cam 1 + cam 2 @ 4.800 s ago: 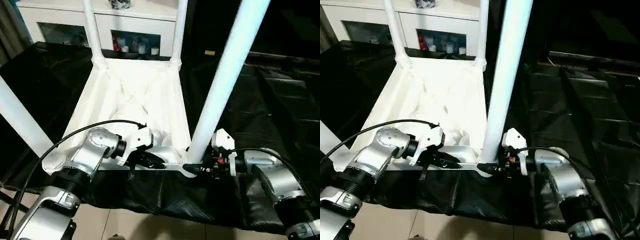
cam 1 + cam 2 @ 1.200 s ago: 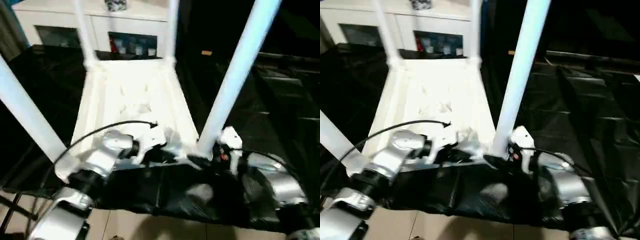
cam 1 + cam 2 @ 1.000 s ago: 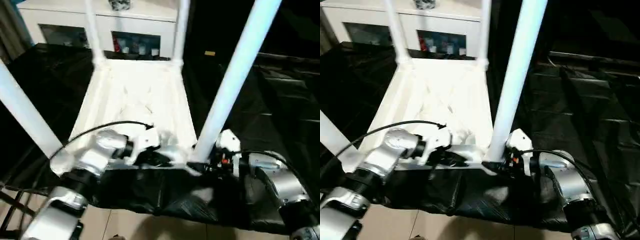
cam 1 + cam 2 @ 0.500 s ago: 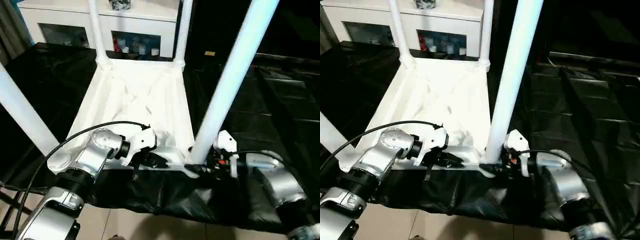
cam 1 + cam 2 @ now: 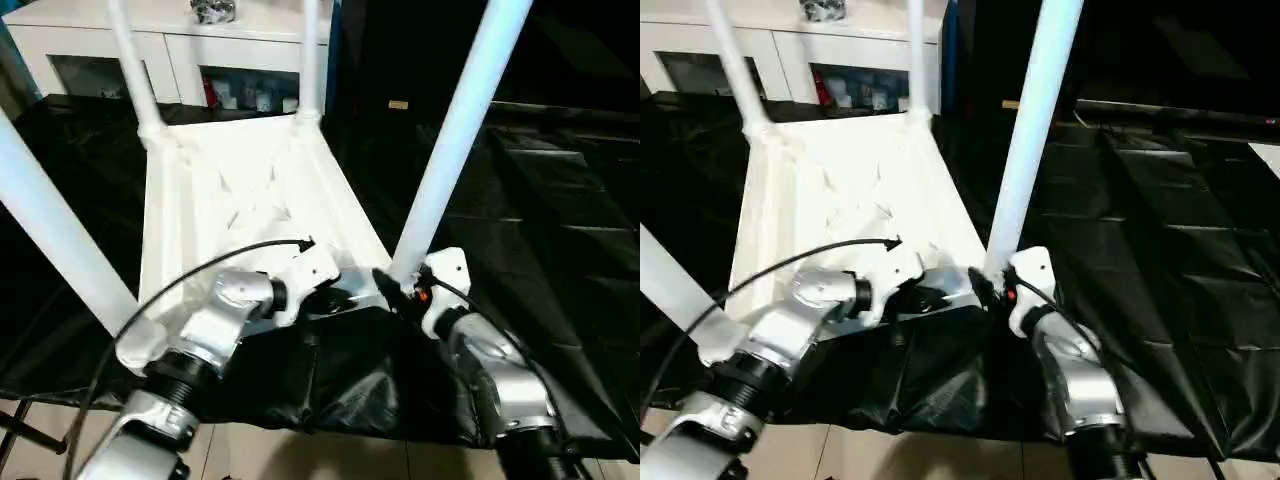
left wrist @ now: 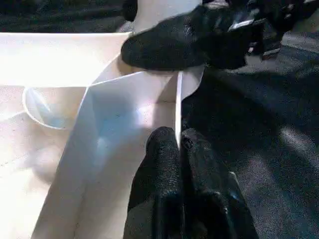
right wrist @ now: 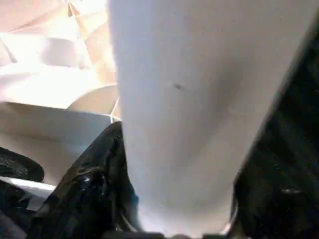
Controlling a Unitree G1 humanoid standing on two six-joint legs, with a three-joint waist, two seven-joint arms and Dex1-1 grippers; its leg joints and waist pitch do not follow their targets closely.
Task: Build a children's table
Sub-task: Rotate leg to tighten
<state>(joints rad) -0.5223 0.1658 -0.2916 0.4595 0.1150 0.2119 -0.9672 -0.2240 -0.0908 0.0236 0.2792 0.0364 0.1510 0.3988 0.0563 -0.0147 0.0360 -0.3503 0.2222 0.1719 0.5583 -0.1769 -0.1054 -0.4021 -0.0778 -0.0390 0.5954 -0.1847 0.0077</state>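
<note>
Children's table (image 5: 230, 190) upside down on black sheet (image 5: 560, 220); white cabinet (image 5: 200, 50) behind.

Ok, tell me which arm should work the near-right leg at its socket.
Right, probably. The right end effector is already clamped around the base of the near-right leg, while the left end effector is shut on the tabletop's rim, steadying it.

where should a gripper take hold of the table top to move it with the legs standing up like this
Grip the thin upright side rim of the table top, coming in level from the near edge. That wall is narrow enough for two fingers to pinch, as the left gripper does now, shut on it. Near the corner the right gripper clasps the base of the near right leg, a second, thicker hold.
</note>
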